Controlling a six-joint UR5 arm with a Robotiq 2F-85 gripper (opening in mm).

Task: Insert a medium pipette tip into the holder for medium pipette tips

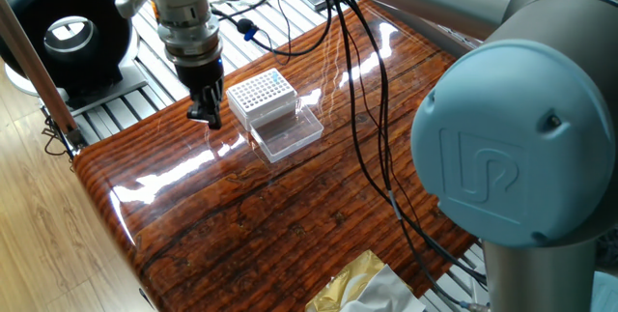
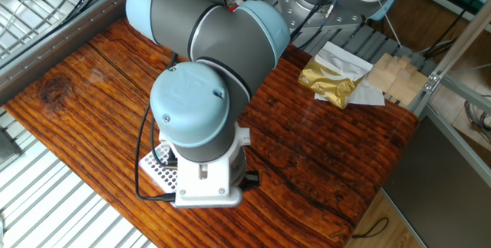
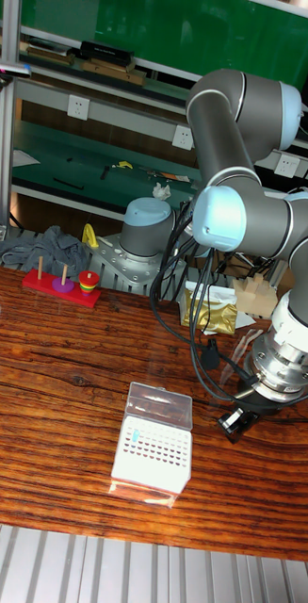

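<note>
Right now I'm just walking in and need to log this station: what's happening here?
The UR5's claw hangs beside the tip holder, near the table edge, not over its white grid. The clear lid lies open. Whether the claw holds a tip is too small to tell. In the tall view the grid mostly looks empty, so insertion doesn't look done.

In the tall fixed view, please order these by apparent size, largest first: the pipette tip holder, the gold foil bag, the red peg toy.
1. The pipette tip holder, clearly largest, and nearest the camera.
2. The gold foil bag and red peg toy look similar; both sit farther back, so I cannot rank them.
</note>
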